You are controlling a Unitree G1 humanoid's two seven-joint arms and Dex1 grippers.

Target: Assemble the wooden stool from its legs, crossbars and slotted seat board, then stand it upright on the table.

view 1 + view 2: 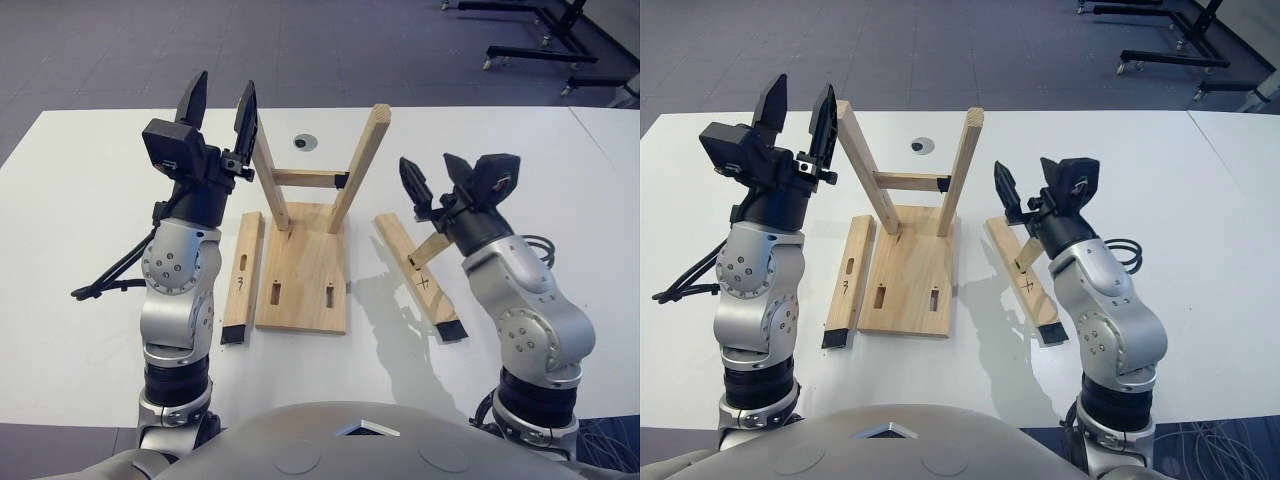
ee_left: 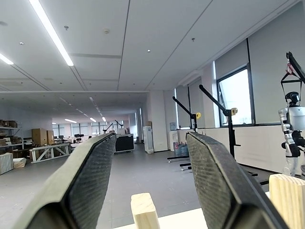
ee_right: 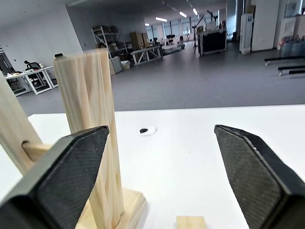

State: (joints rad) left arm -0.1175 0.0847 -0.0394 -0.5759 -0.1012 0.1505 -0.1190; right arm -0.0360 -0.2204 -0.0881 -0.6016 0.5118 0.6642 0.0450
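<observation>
The white bench (image 1: 90, 180) runs wide under me. Its far edge lies beyond the wooden parts, with grey floor (image 1: 120, 50) past it. Bare bench lies open on both sides of the parts. A second white top (image 1: 612, 130) meets it on my right.

My left jaws point upward, spread fairly wide and holding nothing. The inner one is close beside the top of the left upright leg (image 1: 270, 175); I cannot tell whether it touches. My right jaws are spread wide and empty, just right of the right upright leg (image 1: 358, 170) and above the right loose leg (image 1: 420, 280).

The seat board (image 1: 305, 290) lies flat mid-bench, with empty slots showing in its near half. The two upright legs stand in its far end, their tops wider apart than their feet, joined by a short crossbar (image 1: 305, 178). The left loose leg (image 1: 243, 278), black at its near tip, lies flat just beside the board and parallel to it. The right loose leg lies slanted, apart from the board, and a second crossbar (image 1: 432, 248) sticks up from it under my right wrist. Black cables (image 1: 100, 282) loop from my left arm above the bench. A small round hole (image 1: 305, 143) sits in the bench behind the uprights.
</observation>
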